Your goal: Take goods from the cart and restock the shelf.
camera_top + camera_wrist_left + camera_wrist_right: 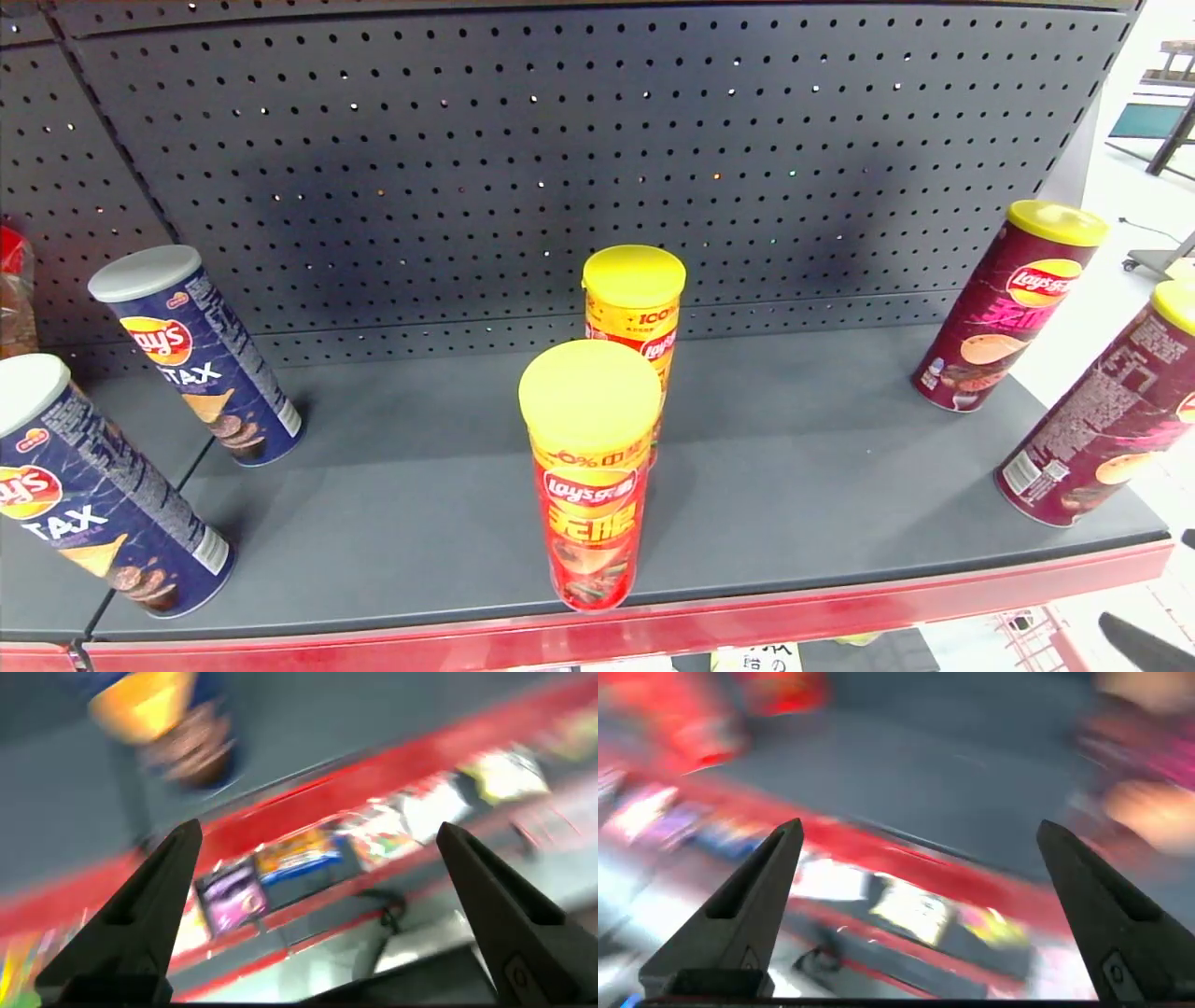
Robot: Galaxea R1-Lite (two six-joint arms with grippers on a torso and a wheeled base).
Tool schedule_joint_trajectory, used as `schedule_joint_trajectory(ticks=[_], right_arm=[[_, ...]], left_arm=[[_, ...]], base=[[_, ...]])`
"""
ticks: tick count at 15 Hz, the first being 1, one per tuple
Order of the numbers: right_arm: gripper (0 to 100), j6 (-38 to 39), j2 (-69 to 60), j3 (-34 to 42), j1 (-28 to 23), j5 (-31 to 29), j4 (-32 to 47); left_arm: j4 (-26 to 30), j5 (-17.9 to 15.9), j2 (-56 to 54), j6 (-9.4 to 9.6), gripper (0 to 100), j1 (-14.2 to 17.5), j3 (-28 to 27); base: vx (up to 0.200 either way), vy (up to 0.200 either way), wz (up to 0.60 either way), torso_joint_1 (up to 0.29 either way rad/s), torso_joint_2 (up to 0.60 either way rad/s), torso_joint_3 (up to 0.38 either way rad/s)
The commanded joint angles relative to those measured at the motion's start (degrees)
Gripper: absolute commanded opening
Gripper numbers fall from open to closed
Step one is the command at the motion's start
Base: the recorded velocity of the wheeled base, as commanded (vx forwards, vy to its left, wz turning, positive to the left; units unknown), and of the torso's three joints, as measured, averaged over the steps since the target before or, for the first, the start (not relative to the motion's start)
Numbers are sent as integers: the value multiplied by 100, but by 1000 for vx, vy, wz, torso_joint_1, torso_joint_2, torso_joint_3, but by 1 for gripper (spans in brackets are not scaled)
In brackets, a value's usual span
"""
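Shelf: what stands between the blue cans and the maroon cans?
In the head view, a front red can and a rear red can behind it; bare shelf either side.

Six in all on one dark grey metal shelf (794,485): three kinds, a pair of each.
Two navy-blue cardboard chip tubes with pale grey lids (196,359) (93,495); two red-and-yellow chip tubes with yellow lids (590,485) (637,308); two maroon chip tubes with yellow lids (1004,313) (1102,420).
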Motion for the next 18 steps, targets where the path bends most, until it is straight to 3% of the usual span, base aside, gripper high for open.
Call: schedule_joint_trajectory(ticks=[1,2,4,5,7,8,10,13,18], right_arm=[[100,231,-1055,393,-1166,-393,372],[100,231,-1362,621,-1447,-410,495],[100,222,-2215,1166,-1939,-322,645],[100,213,-2426,1289,-1948,-261,645],[100,73,-2795,1922,-1913,407,109],[100,82,-2795,1940,-1913,442,82],[100,169,-2795,1940,-1921,451,82],[100,169,-2795,1931,-1921,451,82],[100,152,-2795,1931,-1921,433,82]], left_arm=[[590,182,-1133,-247,100,1654,186],[792,164,-1511,-203,100,1988,353],[458,94,-1484,-352,100,1961,546],[229,41,-1484,-361,100,1961,669],[-2082,-688,-1484,-634,100,1961,1733],[-2328,-688,-1476,-484,100,1961,1829],[-2355,-662,-1476,-484,100,1961,1856],[-2363,-134,-1476,-27,100,1961,1882],[-2381,-108,-1484,-53,100,1961,1891]], base=[[0,0,0,0,0,0],[0,0,0,0,0,0],[0,0,0,0,0,0],[0,0,0,0,0,0],[0,0,0,0,0,0],[0,0,0,0,0,0],[0,0,0,0,0,0],[0,0,0,0,0,0],[0,0,0,0,0,0]])
